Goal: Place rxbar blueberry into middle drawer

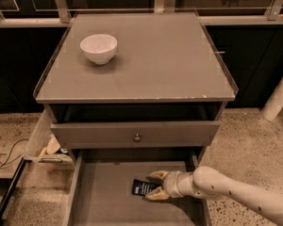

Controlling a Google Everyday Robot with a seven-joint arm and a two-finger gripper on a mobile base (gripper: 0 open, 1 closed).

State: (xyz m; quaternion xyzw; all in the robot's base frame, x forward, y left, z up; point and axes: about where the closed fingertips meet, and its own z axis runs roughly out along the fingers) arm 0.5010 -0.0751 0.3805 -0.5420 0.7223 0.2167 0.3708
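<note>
Far to my left, a pale open side bin (38,139) hangs off the cabinet with a few odds and ends I cannot identify; it has no part in this job. Above it, the round white ceramic bowl (99,47) sits on the left rear of the flat gray cabinet top (170,55), well away from where I am working. Below the top, the gray drawer front with the small round metal knob (137,137) is closed, so it does not block the way down to the opening beneath it.

The wide gray middle drawer (104,201) is pulled out towards the camera, with its bare floor exposed to receive the bar. The small flat dark navy-blue wrapped rxbar blueberry (140,188) is already inside it, right of centre, resting on the floor. My tan two-finger gripper (150,186) reaches in from the right on its white arm (236,194). It is opening around the bar's right end, one finger above and one below. I judge that the bar has been let go.
</note>
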